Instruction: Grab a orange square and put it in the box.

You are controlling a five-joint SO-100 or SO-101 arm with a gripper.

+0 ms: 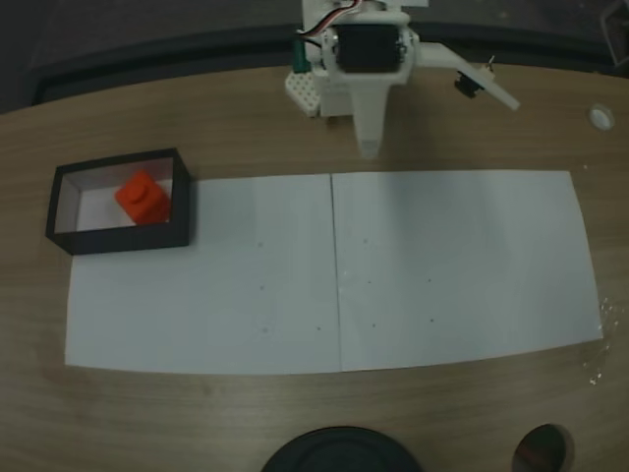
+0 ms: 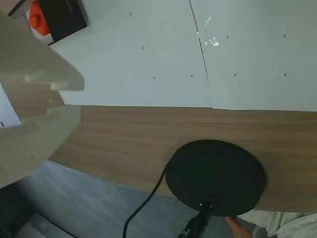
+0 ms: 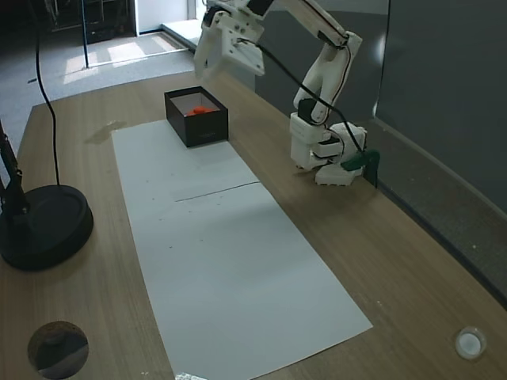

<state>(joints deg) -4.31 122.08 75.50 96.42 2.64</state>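
Note:
The orange square (image 1: pixel 144 195) lies inside the box (image 1: pixel 123 236), a black-walled tray with a pale floor at the left end of the paper in a fixed view. In another fixed view the cube (image 3: pixel 200 111) shows over the box wall (image 3: pixel 202 131). My gripper (image 3: pixel 230 70) is raised high above the table, close to the box but apart from it, nearly shut and holding nothing. From above, its jaws (image 1: pixel 442 128) are nearly shut. The wrist view has blurred white fingers (image 2: pixel 39 64) at the left, with the box (image 2: pixel 64 17) and cube (image 2: pixel 37 21) in the top left corner.
Two white paper sheets (image 1: pixel 393 265) cover the middle of the wooden table. A black round stand base (image 2: pixel 215 176) with a cable sits near the table's edge. A small white cap (image 1: pixel 600 116) and a dark disc (image 1: pixel 545 452) lie near corners. A person's hand (image 2: pixel 237 228) shows at the bottom.

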